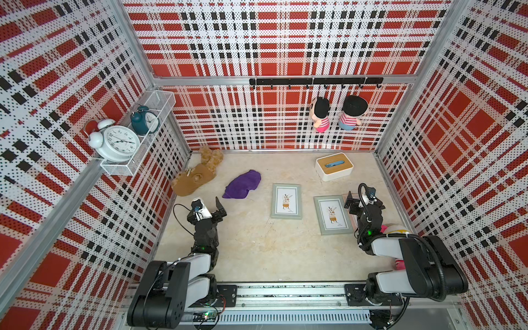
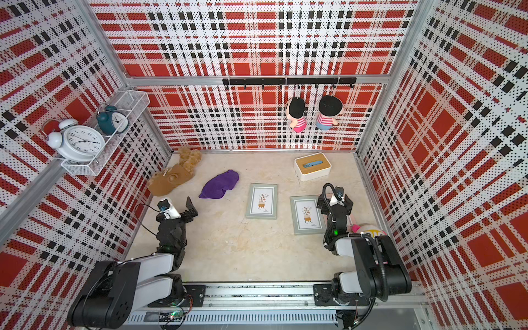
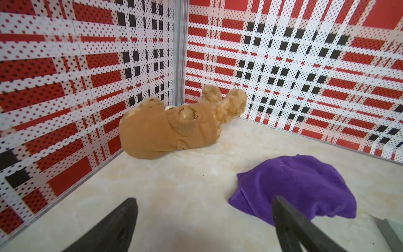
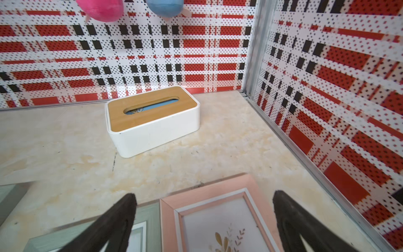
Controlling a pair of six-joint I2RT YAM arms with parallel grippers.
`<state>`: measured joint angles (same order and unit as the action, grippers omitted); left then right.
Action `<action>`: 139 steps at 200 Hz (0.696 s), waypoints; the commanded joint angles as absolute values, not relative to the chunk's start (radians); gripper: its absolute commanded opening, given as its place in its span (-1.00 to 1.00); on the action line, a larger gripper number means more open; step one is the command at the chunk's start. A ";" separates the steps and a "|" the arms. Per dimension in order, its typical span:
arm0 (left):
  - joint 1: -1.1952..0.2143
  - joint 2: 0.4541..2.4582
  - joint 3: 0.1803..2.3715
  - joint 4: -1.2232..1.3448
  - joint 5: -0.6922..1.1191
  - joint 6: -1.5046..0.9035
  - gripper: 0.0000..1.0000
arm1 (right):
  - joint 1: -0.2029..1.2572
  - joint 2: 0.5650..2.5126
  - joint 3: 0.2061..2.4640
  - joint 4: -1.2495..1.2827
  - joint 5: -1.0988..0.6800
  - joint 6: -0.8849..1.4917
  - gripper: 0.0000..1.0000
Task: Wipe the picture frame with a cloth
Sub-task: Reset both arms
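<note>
The purple cloth [image 1: 243,184] [image 2: 219,184] lies crumpled on the table, back left of centre. My left gripper [image 1: 212,207] [image 3: 205,199] hovers open just in front of it and to its left, with nothing between the fingers; one finger overlaps the cloth [image 3: 301,185] in the left wrist view. Two green picture frames [image 1: 286,201] [image 1: 333,215] lie flat in the middle and to the right. A pink picture frame [image 4: 218,218] lies beside the right-hand green one. My right gripper [image 1: 360,200] [image 4: 205,194] is open above the pink frame's far end, holding nothing.
A brown plush toy [image 1: 197,177] lies in the back left corner. A white tissue box with a wooden lid [image 1: 334,166] stands back right. Two dolls [image 1: 321,114] hang on the back wall, clocks [image 1: 117,143] sit on a left wall shelf, and a soft toy [image 1: 395,228] lies under the right arm.
</note>
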<state>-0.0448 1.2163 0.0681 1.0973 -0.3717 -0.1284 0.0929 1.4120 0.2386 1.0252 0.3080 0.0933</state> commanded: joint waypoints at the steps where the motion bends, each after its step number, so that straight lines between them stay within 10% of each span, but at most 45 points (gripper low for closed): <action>1: -0.022 1.269 0.091 1.283 -0.316 -0.107 0.97 | 0.077 1.492 0.218 1.234 0.235 0.045 0.99; 139: -0.019 1.576 0.195 1.431 -0.331 -0.068 0.97 | 0.071 1.571 0.281 1.175 0.285 0.072 0.99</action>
<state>-0.0017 1.5692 0.1593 1.4273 -0.3012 -0.0952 0.0818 1.5696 0.2729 1.2011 0.2584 0.0681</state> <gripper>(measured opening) 0.984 0.997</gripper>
